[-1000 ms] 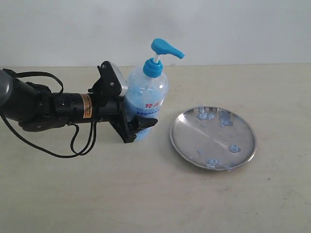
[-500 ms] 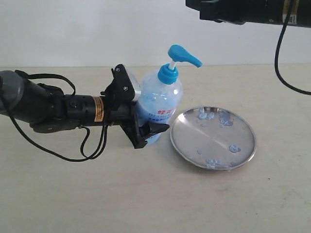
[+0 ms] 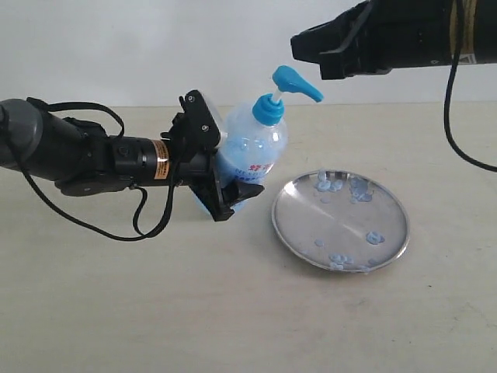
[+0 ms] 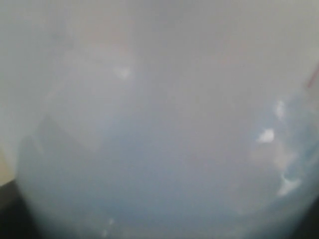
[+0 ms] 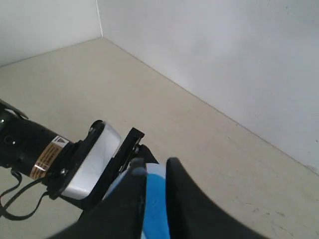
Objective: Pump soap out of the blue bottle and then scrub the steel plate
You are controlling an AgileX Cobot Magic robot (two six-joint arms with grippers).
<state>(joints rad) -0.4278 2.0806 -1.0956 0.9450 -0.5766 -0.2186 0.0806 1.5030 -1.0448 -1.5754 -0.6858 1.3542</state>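
While my left hand (image 3: 225,186) clamps the probably slick, squashy blue bottle (image 3: 252,151) round its belly, just left of the steel plate (image 3: 342,225), I'd press only its stiff pump head (image 3: 295,81); my right hand (image 3: 318,54) above it is closed

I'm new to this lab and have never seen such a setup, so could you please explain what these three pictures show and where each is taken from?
It is a robot with two black arms, each ending in a two-fingered gripper. The wide picture comes from a camera off the arms, and the other two come from cameras on the wrists. The left gripper is clamped round the blue bottle, tilting it toward the steel plate, which lies on the beige table, dotted with soap blobs. Its wrist camera sits so close that it shows only blurred bottle. The right gripper, closed, hovers above the blue pump head; its wrist camera looks down past its fingers.
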